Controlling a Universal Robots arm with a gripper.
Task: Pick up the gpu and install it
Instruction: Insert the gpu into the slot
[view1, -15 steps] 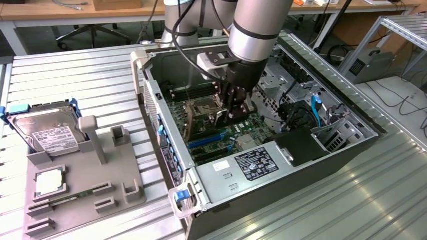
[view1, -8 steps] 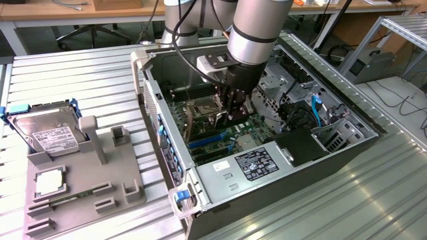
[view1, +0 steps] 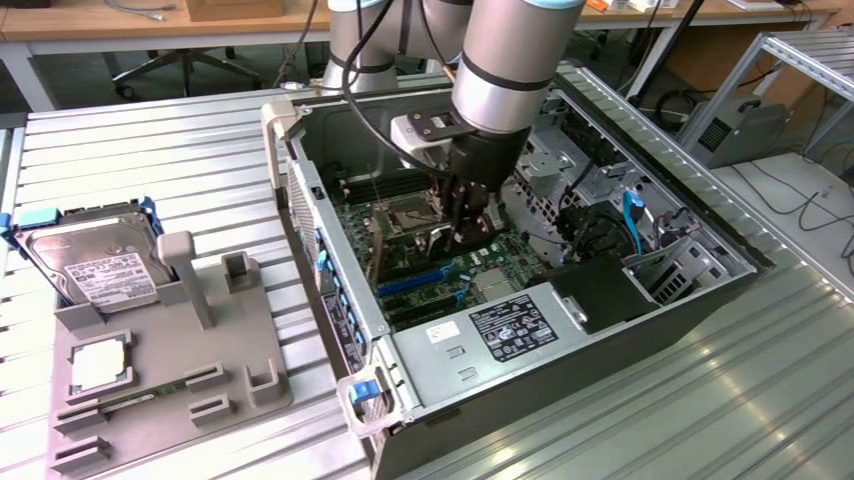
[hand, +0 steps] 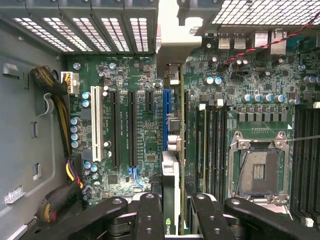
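So the exterior cam sits high off one corner of the open PC case, well back, angled down into it. The wrist cam's inside the case, close, facing square onto the motherboard, past the gripper pinching the gpu. Both catch the board's CPU socket.

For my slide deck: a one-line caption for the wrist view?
Gripper holds the gpu edge-on over the motherboard, by its blue slot.

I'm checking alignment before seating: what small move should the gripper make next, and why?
Probably ease slightly along the slot toward the rear panel before pressing down: the gripper holds the gpu edge-on, parallel to and close beside the blue slot, and it does not look seated yet.
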